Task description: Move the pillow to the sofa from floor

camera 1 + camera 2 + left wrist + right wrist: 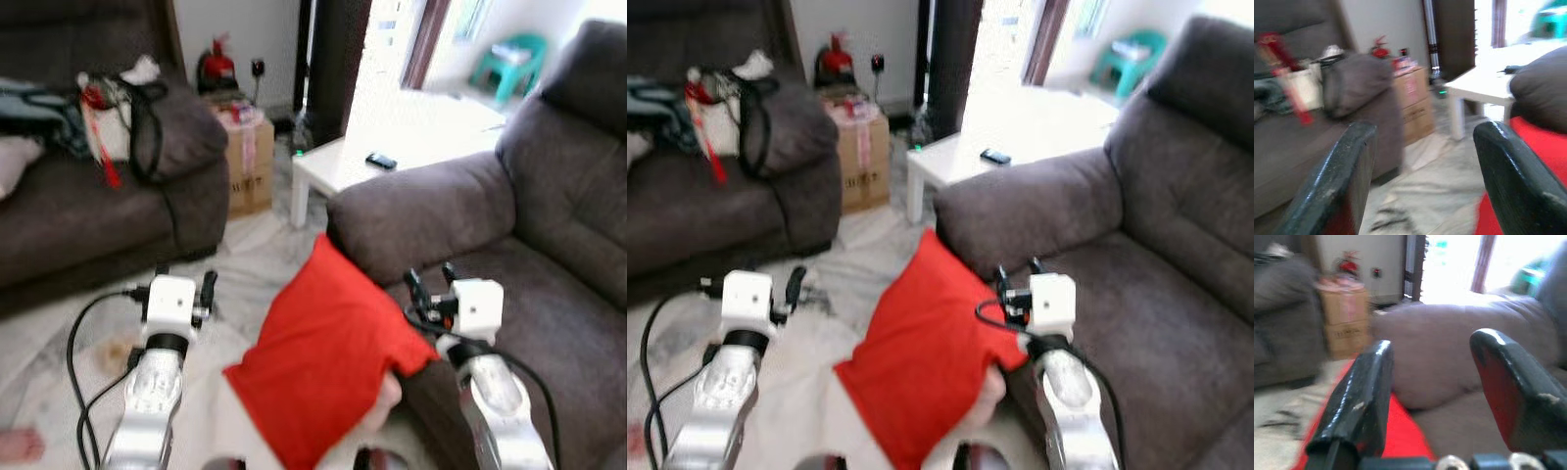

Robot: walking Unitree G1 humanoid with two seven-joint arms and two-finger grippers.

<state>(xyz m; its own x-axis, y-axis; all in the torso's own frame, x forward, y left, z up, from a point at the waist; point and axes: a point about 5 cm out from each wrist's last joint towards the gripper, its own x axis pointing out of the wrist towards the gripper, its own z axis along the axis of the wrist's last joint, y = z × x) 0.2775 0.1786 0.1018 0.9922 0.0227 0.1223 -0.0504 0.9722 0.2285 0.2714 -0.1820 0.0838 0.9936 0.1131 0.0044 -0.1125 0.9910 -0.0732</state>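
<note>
We found the red pillow slumped against the near front of the brown sofa, between our left gripper and right gripper, both fingers spread and empty; it looked soft, light and floppy, so we'd pinch a corner.

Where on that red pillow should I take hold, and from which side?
Probably squeeze the red pillow between both open grippers rather than pinch it. It leans tilted against the sofa's armrest, its broad face between the arms. Bring the left gripper in from its floor side, the right gripper from the sofa side.
</note>
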